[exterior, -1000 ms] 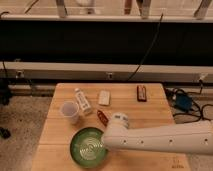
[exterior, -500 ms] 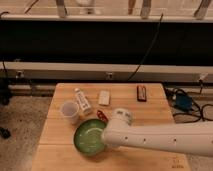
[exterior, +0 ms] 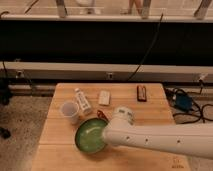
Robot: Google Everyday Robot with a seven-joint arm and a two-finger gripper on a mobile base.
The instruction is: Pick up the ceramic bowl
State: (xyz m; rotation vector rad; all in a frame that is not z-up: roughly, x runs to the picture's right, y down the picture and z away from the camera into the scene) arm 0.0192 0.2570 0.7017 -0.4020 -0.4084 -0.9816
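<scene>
The ceramic bowl [exterior: 89,136] is green and round. It hangs tilted over the front left part of the wooden table [exterior: 55,150], with its inside facing the camera. My gripper [exterior: 106,134] is at the bowl's right rim and shut on it, mostly hidden behind the white wrist. The white arm reaches in from the lower right, across the table's front.
A translucent whitish cup [exterior: 69,111] stands just up and left of the bowl. Behind it lie a small bottle [exterior: 82,101], a white packet [exterior: 104,97] and a dark bar [exterior: 142,93]. A red item [exterior: 102,116] shows beside the wrist. Cables and a blue object [exterior: 181,102] lie on the floor to the right.
The bowl has come up off the table and tipped from flat to tilted. It has moved slightly back towards the cup, along with the arm's end.
</scene>
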